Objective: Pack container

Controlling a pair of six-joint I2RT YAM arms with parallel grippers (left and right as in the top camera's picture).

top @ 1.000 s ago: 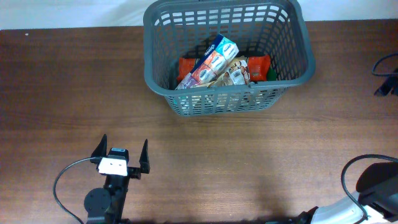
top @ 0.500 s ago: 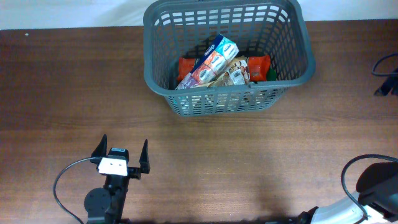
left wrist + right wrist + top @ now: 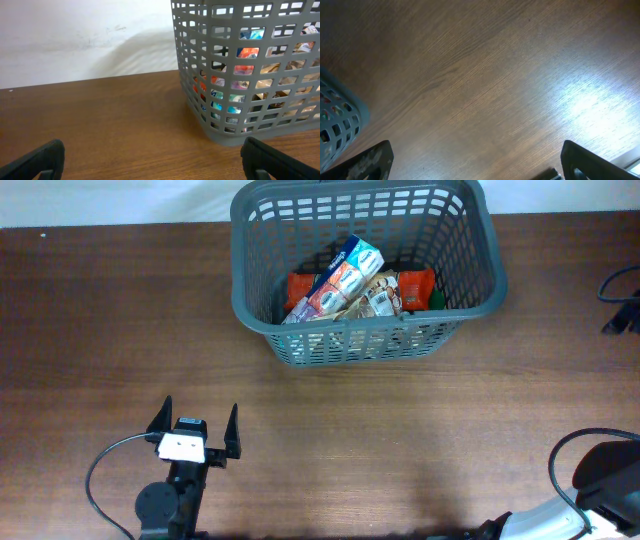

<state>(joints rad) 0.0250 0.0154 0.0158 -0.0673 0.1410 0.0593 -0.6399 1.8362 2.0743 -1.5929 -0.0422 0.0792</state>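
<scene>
Your container [image 3: 365, 325] sits mid-way along the tabletop's [image 3: 100, 330] far edge, snack packs piled inside. Watch the blue-and-white packet [image 3: 345, 275]: it leans high on the heap, so a clumsy reach or a knock on the rim could spill it or shove the basket. The left gripper [image 3: 198, 412], by the near edge, is spread fully, empty. The right gripper [image 3: 475, 162] is equally wide, touching nothing.

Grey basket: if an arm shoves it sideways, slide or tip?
Probably slides: the basket sits flat on the smooth wooden table, wider than tall. Likely light for its size: lattice walls, only a few snack packets inside. The slotted walls may flex; the thick rim looks a stiffer place to push.
</scene>
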